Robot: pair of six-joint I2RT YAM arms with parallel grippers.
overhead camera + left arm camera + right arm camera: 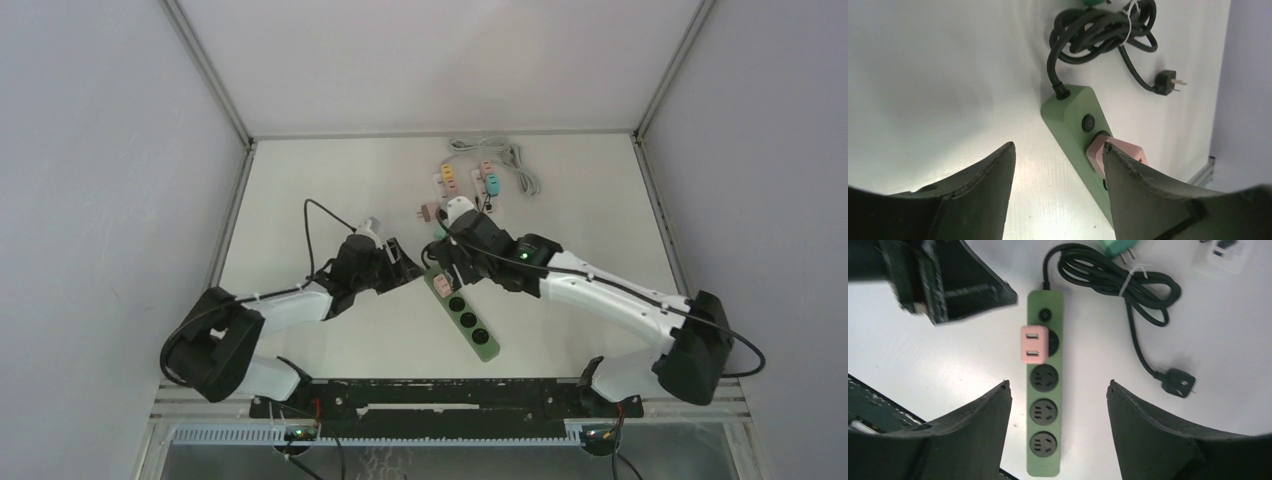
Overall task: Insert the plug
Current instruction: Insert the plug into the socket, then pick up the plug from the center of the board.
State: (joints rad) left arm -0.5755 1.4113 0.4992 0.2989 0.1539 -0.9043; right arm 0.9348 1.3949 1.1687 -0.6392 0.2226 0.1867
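Note:
The green power strip (1044,390) lies on the white table, with a switch and several round black sockets. A pink plug (1032,343) sits in the socket next to the switch; it also shows in the left wrist view as the pink plug (1120,152) on the strip (1073,120). My right gripper (1058,385) hovers open above the strip with nothing between its fingers. My left gripper (1058,150) is open beside the strip's side over bare table, its right finger (1138,195) in front of the plug. From above, both grippers (405,263) (442,255) flank the strip's far end (465,318).
The strip's black cable (1118,280) lies coiled beyond it, ending in a black plug (1178,382). A green plug (1115,247) and a white adapter (1223,255) lie further back. Several coloured plugs (465,180) and a white cable (500,155) sit at the table's far side.

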